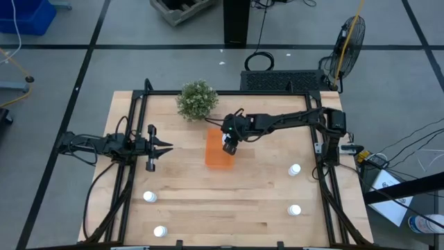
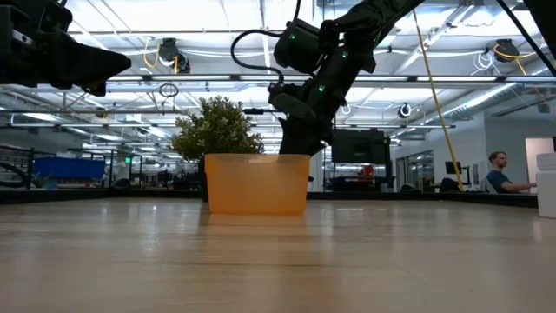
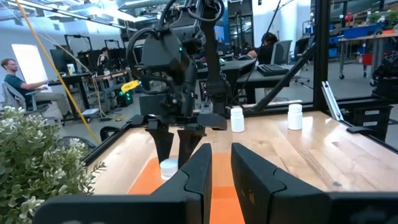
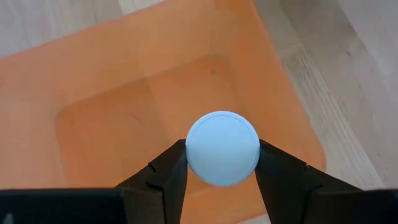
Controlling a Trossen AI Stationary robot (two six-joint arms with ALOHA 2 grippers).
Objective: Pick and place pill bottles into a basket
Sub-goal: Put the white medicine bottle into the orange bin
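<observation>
A pill bottle (image 4: 222,148) sits clamped between the right gripper's (image 1: 229,146) fingers, directly above the orange basket (image 1: 220,148) at bench centre. This looks like the drop: next, the fingers should part. The left gripper (image 1: 161,147) waits at nine o'clock, fingers slightly apart, empty.

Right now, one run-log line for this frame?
right gripper shut on pill bottle over orange basket | left gripper open, idle | four bottles on table

Right gripper (image 4: 222,163) with two dark fingers (image 4: 166,174) clamped on a round white pill bottle cap (image 4: 222,148), directly above the orange basket (image 4: 112,81), pale wooden table (image 4: 367,93) beside the basket
</observation>
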